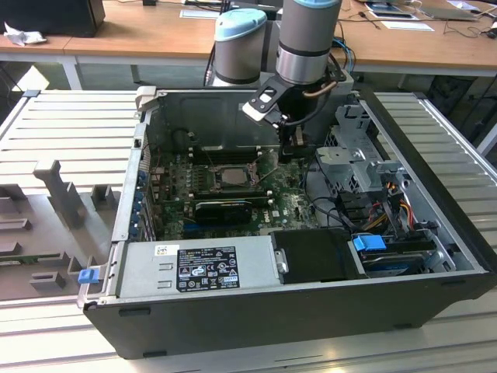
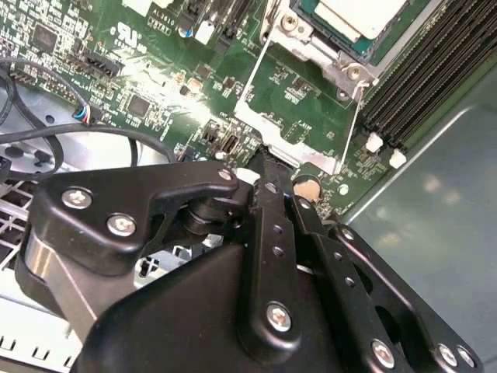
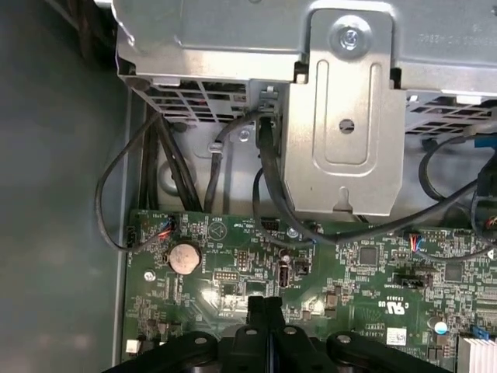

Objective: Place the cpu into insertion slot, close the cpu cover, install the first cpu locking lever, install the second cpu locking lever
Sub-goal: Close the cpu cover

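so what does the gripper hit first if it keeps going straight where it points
Probably the green circuit board just beyond the gripper, beside the insertion slot; a silver metal tab at its tips in the second wrist view may come first.

The cpu (image 1: pixel 227 177), a small flat square with a pale silver-grey top, lies flat inside the insertion slot (image 1: pixel 199 180), a dark-rimmed square socket on green board. The cpu cover (image 2: pixel 286 141), a thin dull-silver frame with 1 large window, stands swung open at the slot's 3 o'clock in the exterior view.
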Tool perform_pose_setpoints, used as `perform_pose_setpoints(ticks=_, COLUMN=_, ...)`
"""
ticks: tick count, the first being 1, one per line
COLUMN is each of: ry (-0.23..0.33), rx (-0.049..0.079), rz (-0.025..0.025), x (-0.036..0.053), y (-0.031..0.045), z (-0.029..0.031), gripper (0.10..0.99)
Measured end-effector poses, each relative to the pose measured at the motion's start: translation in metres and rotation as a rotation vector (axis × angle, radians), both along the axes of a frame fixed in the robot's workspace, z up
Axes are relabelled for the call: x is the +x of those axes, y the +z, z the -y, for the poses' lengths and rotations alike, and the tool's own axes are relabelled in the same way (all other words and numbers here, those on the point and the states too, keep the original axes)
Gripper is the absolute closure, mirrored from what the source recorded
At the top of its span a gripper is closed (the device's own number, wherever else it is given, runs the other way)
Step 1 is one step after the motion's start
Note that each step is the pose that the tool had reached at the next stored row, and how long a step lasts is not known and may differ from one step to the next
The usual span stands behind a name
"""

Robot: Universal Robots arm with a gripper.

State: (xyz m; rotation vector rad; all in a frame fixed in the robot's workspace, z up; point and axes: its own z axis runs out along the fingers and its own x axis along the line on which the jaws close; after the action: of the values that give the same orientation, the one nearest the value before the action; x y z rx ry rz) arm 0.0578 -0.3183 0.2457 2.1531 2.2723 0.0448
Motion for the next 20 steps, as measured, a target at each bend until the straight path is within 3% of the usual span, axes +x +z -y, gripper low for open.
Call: perform_pose_setpoints(ticks=20, ry=0.000, rx=0.000, rz=0.0000, x=-0.0176, y=-0.0002, z=0.0000, gripper=0.980)
